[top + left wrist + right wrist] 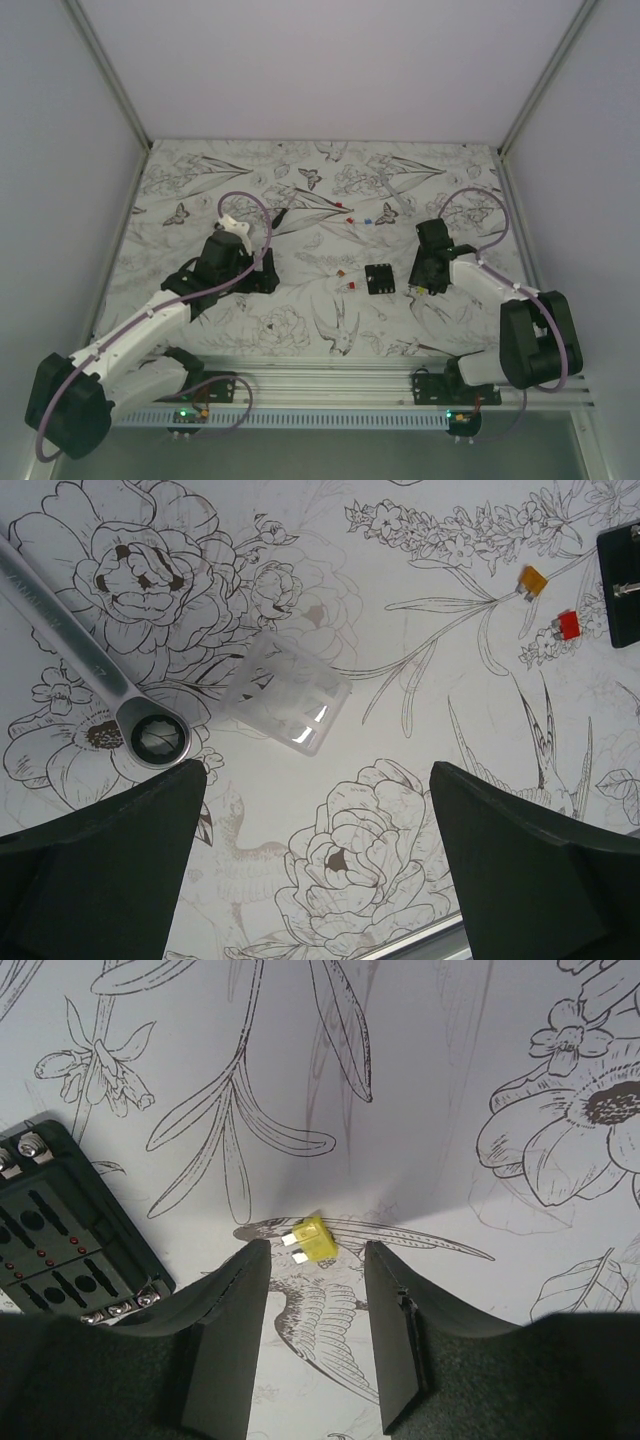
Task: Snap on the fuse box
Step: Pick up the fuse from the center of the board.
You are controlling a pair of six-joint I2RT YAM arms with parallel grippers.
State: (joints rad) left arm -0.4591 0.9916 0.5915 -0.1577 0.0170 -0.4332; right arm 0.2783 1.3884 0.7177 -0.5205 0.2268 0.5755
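Floral-printed cloth point(300, 330) covers the table. 1 fuse box point(379, 278) lies flat near the centre, between both arms and touched by neither. 1 clear cover point(285, 693) lies well apart from it, ahead of the left gripper point(318, 770), whose jaws are spread wide and empty. The right gripper point(315, 1245) is also parted and empty, with the yellow fuse point(312, 1240) framed between its tips but not gripped. Judged status: snapping has not begun; the cover is probably still to be picked up, aligned and pressed on. Also present: 1 wrench point(100, 670) and 5 loose fuses point(350, 287).
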